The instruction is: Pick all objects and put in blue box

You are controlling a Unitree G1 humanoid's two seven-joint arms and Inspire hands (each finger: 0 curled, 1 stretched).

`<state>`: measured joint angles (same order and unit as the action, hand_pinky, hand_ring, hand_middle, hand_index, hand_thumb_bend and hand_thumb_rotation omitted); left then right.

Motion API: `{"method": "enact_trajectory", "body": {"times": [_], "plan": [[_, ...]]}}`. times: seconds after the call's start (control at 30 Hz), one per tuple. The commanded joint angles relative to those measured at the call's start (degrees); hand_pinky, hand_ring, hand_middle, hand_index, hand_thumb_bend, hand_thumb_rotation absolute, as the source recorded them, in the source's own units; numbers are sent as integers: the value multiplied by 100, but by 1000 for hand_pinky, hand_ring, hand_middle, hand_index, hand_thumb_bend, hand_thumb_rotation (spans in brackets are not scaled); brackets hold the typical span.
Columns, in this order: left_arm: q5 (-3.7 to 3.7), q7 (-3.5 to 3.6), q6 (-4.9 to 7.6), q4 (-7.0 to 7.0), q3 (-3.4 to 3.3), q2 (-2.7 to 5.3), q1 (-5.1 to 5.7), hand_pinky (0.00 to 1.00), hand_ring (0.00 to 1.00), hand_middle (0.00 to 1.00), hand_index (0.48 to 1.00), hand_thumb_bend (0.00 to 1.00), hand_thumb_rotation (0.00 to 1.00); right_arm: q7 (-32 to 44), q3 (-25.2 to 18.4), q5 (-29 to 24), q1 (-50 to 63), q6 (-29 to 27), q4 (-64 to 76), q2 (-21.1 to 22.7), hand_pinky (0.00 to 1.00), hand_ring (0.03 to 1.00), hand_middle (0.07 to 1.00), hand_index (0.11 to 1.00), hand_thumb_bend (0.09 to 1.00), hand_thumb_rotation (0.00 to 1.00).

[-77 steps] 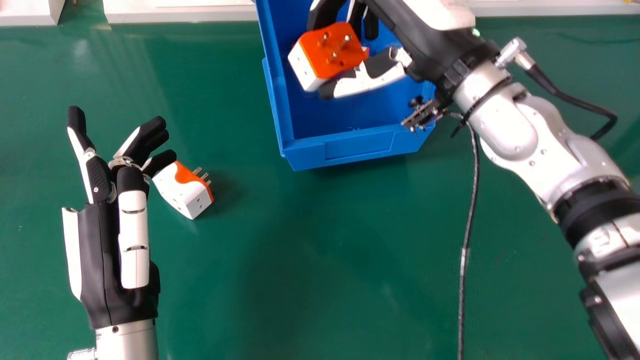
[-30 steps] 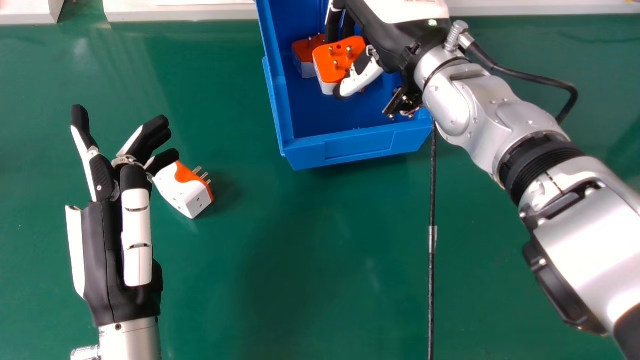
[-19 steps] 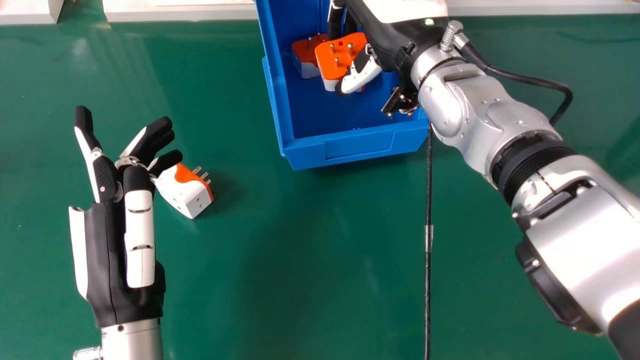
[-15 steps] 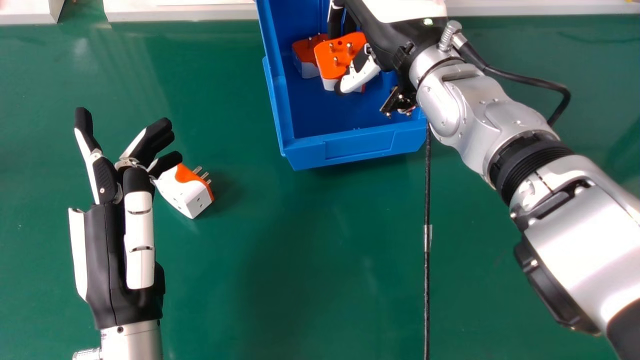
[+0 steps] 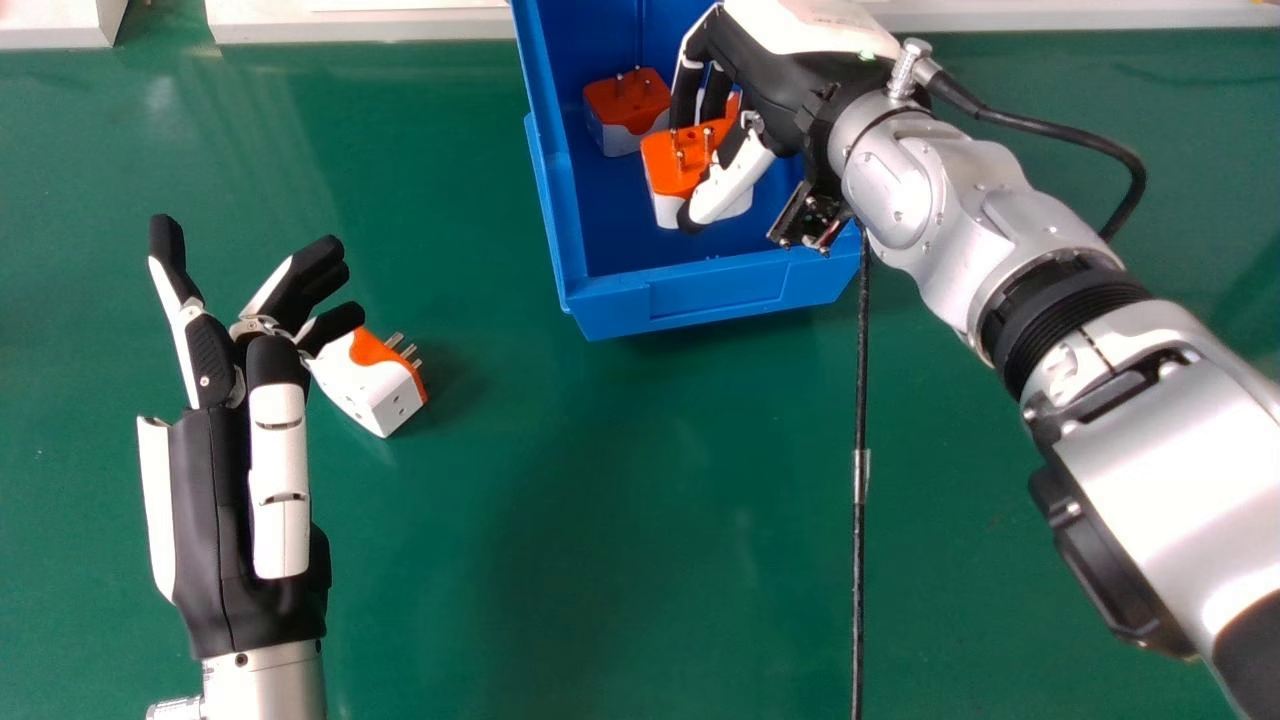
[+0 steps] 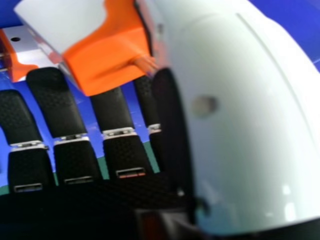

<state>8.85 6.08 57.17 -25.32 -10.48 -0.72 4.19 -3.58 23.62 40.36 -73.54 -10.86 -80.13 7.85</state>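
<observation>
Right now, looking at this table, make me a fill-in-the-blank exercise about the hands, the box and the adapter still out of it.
The hand over the box is the robot's ____ one.
The adapter near the left hand has a white body with ____ trim.
That adapter rests on a tabletop coloured ____.
The box is coloured ____.
Missing words: right; orange; green; blue.

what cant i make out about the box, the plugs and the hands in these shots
- Head view: the far end of the blue box, cut off by the top edge.
- Head view: part of the front plug in the box, behind the right hand; whether that hand grips it is unclear.
- Head view: the back corner of the plug on the table, behind the left hand.
</observation>
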Motion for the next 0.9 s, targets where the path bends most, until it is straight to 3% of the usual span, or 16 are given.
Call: {"method": "enact_trajectory", "body": {"times": [0.0, 0.17, 0.37, 0.57, 0.87], "plan": [[-68, -1, 156, 89, -9, -19, 18, 758, 819, 813, 781, 477, 881, -107, 18, -11, -561, -23, 137, 126, 889, 993, 999, 980, 1000, 309], [-67, -3, 135, 46, -10, -19, -1, 756, 817, 814, 782, 476, 881, -214, 124, 64, -553, -64, 144, 157, 925, 1000, 1000, 999, 1000, 373], [-64, 1, 85, 140, 9, -22, 35, 755, 817, 814, 782, 471, 883, -298, 209, 113, -551, -80, 140, 165, 947, 1000, 1000, 1000, 1000, 407], [-67, 7, 153, 54, 2, -21, -14, 754, 816, 814, 781, 484, 879, -329, 206, 93, -576, -101, 144, 163, 946, 1000, 1000, 1000, 1000, 406], [-125, -38, 121, 76, -5, -2, -21, 754, 817, 814, 781, 484, 879, -359, 176, 37, -602, -151, 168, 174, 945, 1000, 1000, 994, 1000, 395]]}}
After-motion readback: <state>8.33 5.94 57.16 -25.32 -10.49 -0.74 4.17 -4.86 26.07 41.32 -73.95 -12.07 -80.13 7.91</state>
